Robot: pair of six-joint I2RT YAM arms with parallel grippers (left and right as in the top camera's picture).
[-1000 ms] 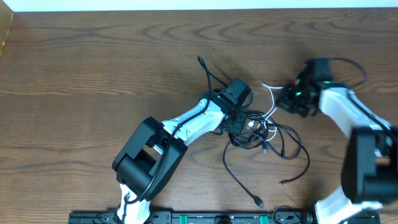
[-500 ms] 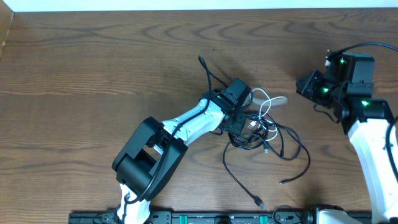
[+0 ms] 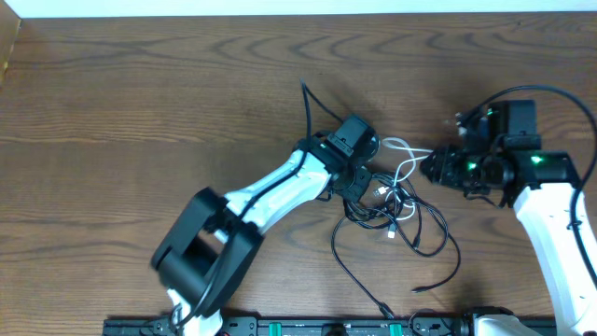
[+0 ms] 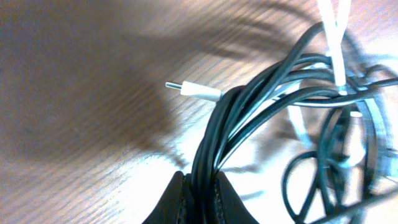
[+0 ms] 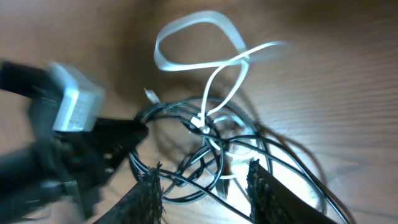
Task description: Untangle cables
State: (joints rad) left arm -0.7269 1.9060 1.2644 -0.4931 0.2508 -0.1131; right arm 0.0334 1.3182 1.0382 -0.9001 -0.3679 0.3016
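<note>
The cables form a tangle at the table's middle: black cables (image 3: 396, 201) looped together with a white cable (image 3: 401, 151) whose loop lies toward the right. My left gripper (image 3: 359, 182) is shut on a bunch of the black cables (image 4: 261, 99), which run up from between its jaws (image 4: 200, 186). A white plug (image 4: 199, 92) pokes out left of that bunch. My right gripper (image 3: 431, 168) points left at the tangle, open, its fingers (image 5: 205, 180) apart above black cables (image 5: 186, 124). The white cable (image 5: 199, 37) loops beyond them, touching neither finger.
Two plug ends (image 3: 387, 308) (image 3: 420, 289) lie near the front edge. A thick black wire (image 3: 536, 91) arcs over the right arm. A dark rail (image 3: 326, 327) runs along the front edge.
My right gripper has opened, swung out to the right and come back raised beside the tangle. The white loop has slackened. The left gripper keeps its hold and has barely shifted.
</note>
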